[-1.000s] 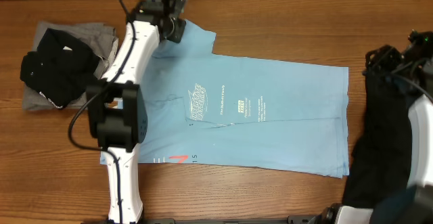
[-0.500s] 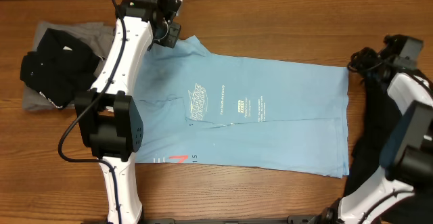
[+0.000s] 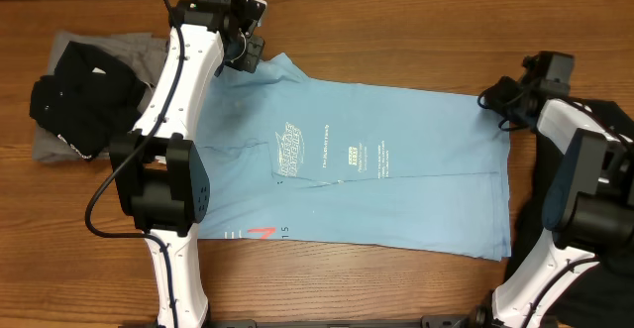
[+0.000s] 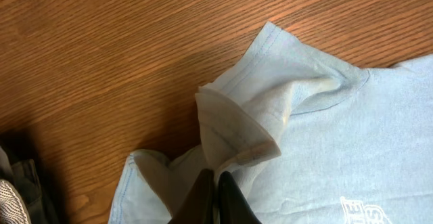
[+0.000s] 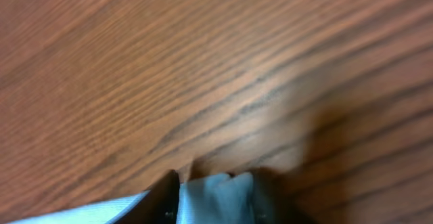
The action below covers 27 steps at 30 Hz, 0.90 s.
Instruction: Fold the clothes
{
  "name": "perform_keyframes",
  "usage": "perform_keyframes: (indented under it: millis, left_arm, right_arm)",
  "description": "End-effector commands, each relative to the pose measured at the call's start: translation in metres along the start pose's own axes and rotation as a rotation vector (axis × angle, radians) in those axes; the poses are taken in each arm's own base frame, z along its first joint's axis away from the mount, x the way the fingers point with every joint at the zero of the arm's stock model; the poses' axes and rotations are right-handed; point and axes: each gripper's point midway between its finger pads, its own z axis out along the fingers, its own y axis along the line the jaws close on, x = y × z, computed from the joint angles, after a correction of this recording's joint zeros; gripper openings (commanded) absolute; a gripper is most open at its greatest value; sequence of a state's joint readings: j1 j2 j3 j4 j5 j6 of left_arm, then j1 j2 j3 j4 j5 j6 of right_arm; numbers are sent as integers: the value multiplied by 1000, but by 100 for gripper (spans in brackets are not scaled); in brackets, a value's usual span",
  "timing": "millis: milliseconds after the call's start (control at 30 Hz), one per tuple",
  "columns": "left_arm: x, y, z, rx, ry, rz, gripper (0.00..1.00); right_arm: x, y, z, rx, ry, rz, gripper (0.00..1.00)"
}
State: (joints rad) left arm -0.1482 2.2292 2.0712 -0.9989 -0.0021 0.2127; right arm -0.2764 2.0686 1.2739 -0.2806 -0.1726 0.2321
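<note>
The sky-blue T-shirt (image 3: 396, 160) lay spread flat across the middle of the wooden surface (image 3: 396, 31), its white printed text (image 3: 327, 155) near the centre and a small pink-red mark (image 3: 261, 233) close to its near edge; its collar end pointed toward the left and its hem toward the right. The left claw (image 3: 248, 51) was at the shirt's far left corner, shut tight on a sleeve; in the left wrist view the sleeve (image 4: 243, 122) rose in a crumpled, doubled fold, with its stitched hem showing, straight into the closed tips of that claw (image 4: 215, 197). The right claw (image 3: 495, 100) was at the far right corner of the shirt, by the hem; in the right wrist view its two fingers (image 5: 166, 197) stood narrowly apart with a small corner of the blue cloth between them, at the claw's middle (image 5: 213, 191); whether they actually pressed the cloth I could not tell, as that picture was blurred. A black garment (image 3: 79, 95) sat bunched on top of a grey garment (image 3: 139, 51) at the left end of the surface, just beside the shirt's left edge; another black garment (image 3: 540, 219) lay at the right end, beside the hem and partly under the right arm.
</note>
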Motion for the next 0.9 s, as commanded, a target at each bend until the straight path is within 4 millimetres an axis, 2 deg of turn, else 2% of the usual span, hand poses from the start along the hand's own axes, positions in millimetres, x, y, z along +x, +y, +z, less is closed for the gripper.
perform_keyframes:
  millis: [0,67,167,233,267,367,467,567,667,800,867]
  left_arm:
    - [-7,7,-12,-19,-31,-17,4]
    - [-7,11,-12,-40,-27,-19,4]
    - [-4,19,-13,-83,-14,-21,4]
    - [-1,26,-22,-110,-9,-25,4]
    - [0,29,-31,-122,-9,-29,4]
    - [6,36,-56,-131,-9,-46,4]
    - [16,44,-81,-136,-3,-100,4]
    - [31,54,-98,-141,23,-143,4]
    - [59,59,-104,-132,117,-195,4]
    - [94,58,-109,-89,247,-264,4]
    - [114,55,-114,-46,320,-307,4]
  right_arm:
    - [20,-17,12,83,52,4,18]
    - [16,-17,8,82,43,7,4]
    - [3,-13,-7,73,7,6,4]
    - [-9,-3,-27,53,-30,-1,4]
    - [-17,8,-47,19,-52,-2,4]
    - [-24,20,-87,0,-76,33,4]
    - [-24,23,-118,-1,-86,60,4]
    - [-19,19,-146,11,-78,118,4]
    - [-5,9,-168,30,-36,212,4]
    - [18,-3,-183,56,49,260,4]
    - [39,-14,-187,93,129,298,4]
